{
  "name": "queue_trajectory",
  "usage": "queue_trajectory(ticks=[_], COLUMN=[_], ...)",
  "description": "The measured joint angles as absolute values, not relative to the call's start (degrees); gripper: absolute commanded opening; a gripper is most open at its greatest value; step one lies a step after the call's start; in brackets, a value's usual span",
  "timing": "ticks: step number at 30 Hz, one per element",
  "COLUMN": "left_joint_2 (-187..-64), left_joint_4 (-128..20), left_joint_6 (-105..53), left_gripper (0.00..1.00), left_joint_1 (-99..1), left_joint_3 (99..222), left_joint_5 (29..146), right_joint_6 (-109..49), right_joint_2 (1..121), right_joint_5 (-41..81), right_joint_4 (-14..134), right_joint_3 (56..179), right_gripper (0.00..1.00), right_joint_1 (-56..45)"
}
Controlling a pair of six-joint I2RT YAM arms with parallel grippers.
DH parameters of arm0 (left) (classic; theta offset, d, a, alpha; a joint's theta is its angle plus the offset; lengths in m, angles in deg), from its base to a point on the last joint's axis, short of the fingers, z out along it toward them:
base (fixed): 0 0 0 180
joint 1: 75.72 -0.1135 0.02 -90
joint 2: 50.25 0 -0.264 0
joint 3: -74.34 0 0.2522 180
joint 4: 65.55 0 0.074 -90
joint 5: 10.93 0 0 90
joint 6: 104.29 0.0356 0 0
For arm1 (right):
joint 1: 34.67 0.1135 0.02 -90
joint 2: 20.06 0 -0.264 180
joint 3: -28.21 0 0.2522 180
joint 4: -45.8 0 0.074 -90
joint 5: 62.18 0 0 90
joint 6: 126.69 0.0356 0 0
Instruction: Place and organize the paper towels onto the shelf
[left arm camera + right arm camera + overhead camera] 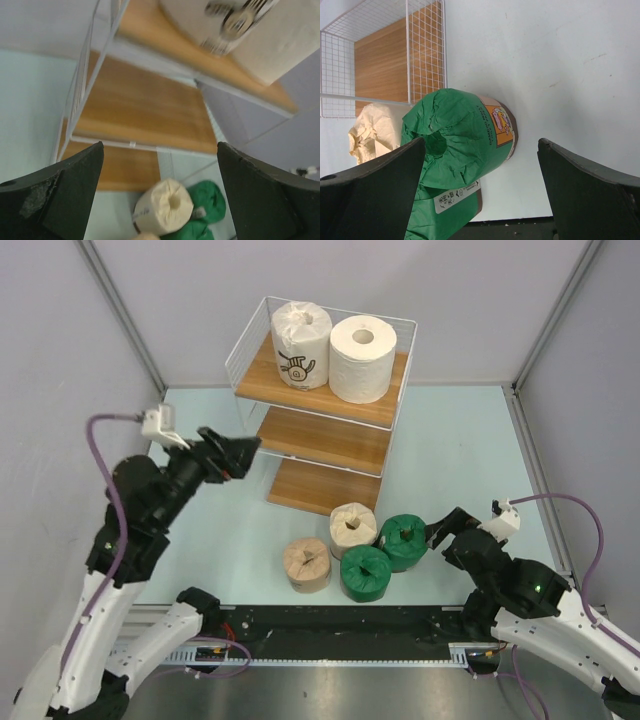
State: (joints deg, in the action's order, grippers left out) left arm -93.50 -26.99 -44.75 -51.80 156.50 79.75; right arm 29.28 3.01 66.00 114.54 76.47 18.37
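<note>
The left gripper is hanging wide open and empty beside the shelf, level with its top board. On the top board, the logo-wrapped roll is standing just beside the plain white roll. In front of the shelf, a tan roll, a second tan roll, a green roll and a second green roll are sitting clustered (all upright) on the table. The right gripper is gaping wide, holding nothing, just beside the second green roll.
</note>
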Motion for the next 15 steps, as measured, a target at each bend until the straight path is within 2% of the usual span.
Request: queue_trajectory(ticks=[7, 15], left_joint_2=[-86.5, -83.9], left_joint_4=[-27.2, -28.2], left_joint_6=[-51.0, -55.0], left_gripper=[1.00, 1.00], left_joint_1=[-45.6, -38.6], left_joint_3=[132.0, 120.8], left_joint_5=[80.3, 77.3], right_joint_6=[29.3, 29.3], right_joint_2=[3.2, 3.4], right_joint_5=[66.0, 66.0], right_joint_4=[114.6, 114.6], right_joint_3=[76.5, 76.5], right_gripper=[1.00, 1.00], right_joint_1=[18.4, 18.4])
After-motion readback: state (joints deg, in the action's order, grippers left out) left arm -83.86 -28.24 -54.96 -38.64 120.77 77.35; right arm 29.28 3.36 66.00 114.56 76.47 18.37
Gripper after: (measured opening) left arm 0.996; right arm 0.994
